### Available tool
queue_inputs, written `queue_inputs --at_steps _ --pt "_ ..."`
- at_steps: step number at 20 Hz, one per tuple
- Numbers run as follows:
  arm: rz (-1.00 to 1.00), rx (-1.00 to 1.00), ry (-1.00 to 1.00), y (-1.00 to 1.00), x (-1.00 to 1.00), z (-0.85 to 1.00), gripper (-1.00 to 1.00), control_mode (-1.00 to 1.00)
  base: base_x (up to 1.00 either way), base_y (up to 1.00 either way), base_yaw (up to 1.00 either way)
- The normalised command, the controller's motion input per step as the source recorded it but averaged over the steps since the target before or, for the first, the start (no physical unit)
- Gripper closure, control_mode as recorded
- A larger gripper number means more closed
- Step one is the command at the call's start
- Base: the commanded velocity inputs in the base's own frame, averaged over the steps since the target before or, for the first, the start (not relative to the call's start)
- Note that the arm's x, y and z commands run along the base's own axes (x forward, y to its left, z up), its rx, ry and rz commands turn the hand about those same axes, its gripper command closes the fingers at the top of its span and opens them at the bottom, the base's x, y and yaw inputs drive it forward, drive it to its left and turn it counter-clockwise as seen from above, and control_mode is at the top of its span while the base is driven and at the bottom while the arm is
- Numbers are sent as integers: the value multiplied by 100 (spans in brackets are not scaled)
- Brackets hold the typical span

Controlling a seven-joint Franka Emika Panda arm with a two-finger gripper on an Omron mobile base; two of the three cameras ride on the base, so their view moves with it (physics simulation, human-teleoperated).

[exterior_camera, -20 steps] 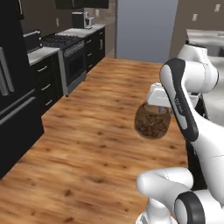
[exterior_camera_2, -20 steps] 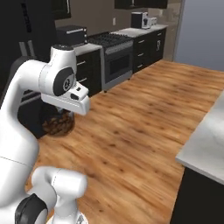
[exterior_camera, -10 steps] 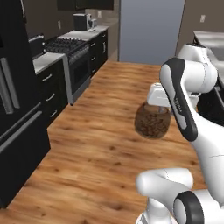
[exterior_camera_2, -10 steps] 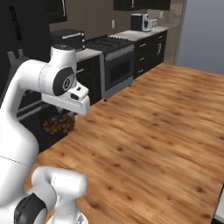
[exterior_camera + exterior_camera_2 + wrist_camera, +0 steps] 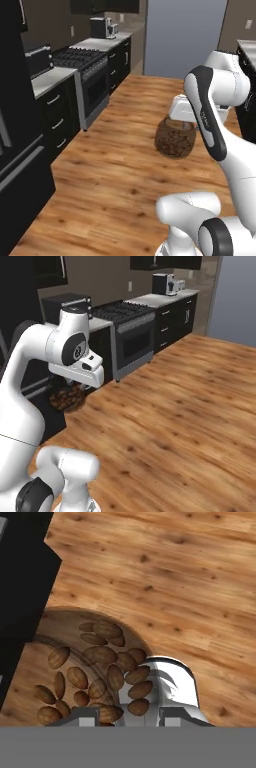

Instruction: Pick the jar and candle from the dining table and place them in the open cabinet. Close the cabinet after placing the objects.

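The pincer (image 5: 127, 714) is clamped on the jar (image 5: 175, 138), which hangs mid-frame above the wooden floor (image 5: 120, 170), so the jar appears picked. Placing it, the candle and shutting the cabinet probably all remain.

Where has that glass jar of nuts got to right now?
The jar hangs in the robot's hand, carried above the wooden floor. In the left base view it sits right of centre, beside the white arm.
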Motion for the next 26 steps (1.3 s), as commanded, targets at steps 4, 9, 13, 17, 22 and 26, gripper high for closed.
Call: queue_inputs --at_steps 4,9,13,17,22,26 --pt "0 0 0 0 0 0 100 100 100 -7 15" --pt "0 0 0 0 0 0 100 100 100 -14 15" --pt "0 0 0 0 0 0 100 100 100 -27 15" --pt "0 0 0 0 0 0 100 100 100 -39 16" --pt "0 0 0 0 0 0 100 100 100 -51 19" --pt "0 0 0 0 0 0 100 100 100 -63 24"
